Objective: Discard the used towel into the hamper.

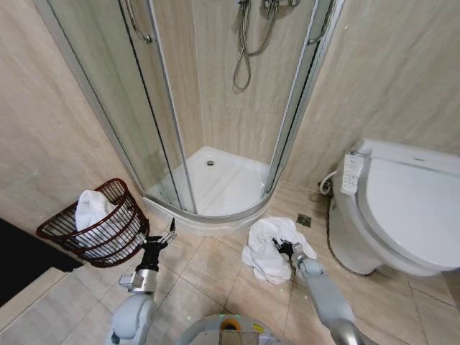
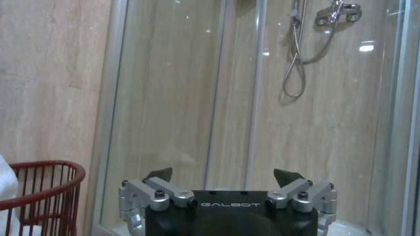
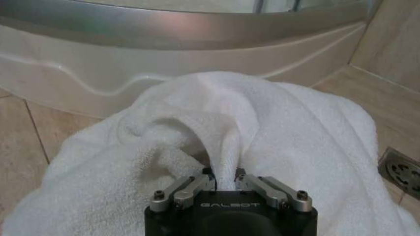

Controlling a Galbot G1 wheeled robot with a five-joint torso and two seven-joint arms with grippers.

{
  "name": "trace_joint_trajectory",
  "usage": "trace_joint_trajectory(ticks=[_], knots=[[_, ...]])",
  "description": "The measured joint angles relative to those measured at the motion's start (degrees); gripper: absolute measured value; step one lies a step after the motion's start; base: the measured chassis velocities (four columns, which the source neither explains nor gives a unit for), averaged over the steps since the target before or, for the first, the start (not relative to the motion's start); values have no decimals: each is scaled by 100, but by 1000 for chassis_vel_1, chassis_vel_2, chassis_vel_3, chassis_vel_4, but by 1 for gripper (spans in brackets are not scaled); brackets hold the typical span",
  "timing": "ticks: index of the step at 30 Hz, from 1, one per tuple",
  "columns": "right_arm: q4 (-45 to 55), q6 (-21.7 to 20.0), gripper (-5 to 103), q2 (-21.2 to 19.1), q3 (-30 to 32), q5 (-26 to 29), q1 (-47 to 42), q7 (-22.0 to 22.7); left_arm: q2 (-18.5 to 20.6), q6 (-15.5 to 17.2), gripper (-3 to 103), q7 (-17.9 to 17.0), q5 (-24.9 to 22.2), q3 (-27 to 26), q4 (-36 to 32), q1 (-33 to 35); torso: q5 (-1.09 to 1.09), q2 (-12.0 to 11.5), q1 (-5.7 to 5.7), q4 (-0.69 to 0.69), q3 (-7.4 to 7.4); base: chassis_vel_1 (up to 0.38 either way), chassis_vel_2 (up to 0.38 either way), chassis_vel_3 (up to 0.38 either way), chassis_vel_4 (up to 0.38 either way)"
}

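I saw the hamper (image 1: 97, 231) on the far left against the wall, already holding a white cloth (image 1: 92, 208). My right hand (image 1: 286, 251) was clamped on a fold of the towel (image 1: 267, 248) on the tiled floor (image 1: 208, 277) before the shower (image 1: 215, 180). My left hand (image 1: 167, 237), fingers apart, hovered beside the hamper.

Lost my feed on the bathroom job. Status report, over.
Right gripper shut on a fold of the towel, on the floor. Left gripper open, beside the hamper. Hamper already holds a white towel. Floor between looks bare.
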Motion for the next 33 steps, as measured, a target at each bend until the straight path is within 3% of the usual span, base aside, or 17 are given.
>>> trace_joint_trajectory(ticks=[2,24,33], knots=[[-27,19,8,9,2,3,6,52,2,-2,100,-14,0,-2,8,1,0,0,0,0,0,0,0,0,0],[518,226,8,69,30,488,-390,780,49,-23,100,-84,-125,-35,48,-28,0,-1,0,0,0,0,0,0,0],[961,469,8,134,99,323,-561,1123,92,-47,100,-81,-192,-86,-16,14,0,-1,0,0,0,0,0,0,0]])
